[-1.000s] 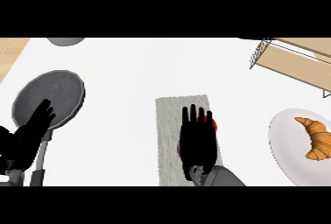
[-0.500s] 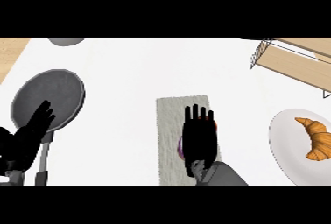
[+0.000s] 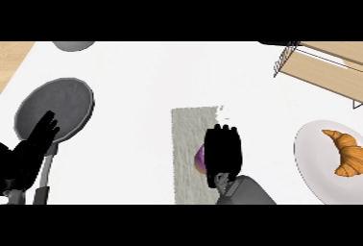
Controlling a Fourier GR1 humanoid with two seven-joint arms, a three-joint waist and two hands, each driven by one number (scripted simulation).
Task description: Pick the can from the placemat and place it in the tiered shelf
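Observation:
A grey placemat (image 3: 187, 144) lies in the middle of the white counter. My right hand (image 3: 223, 153) is over its right half, fingers curled down round the can (image 3: 200, 161). Only a purple and orange-tan sliver of the can shows at the hand's left edge; the rest is hidden. The wooden tiered shelf (image 3: 322, 67) with its wire frame stands at the far right corner. My left hand (image 3: 32, 148) rests open at the left edge, fingers up.
A dark frying pan (image 3: 56, 106) lies at the left, its handle running under my left hand. A white plate (image 3: 309, 166) with a croissant (image 3: 343, 152) sits at the right edge. A grey round object (image 3: 74, 45) shows at the top left.
My right hand's fingers have curled down from straight and the hand has shifted slightly to the right. The can now shows at the hand's left edge. The left hand has not moved.

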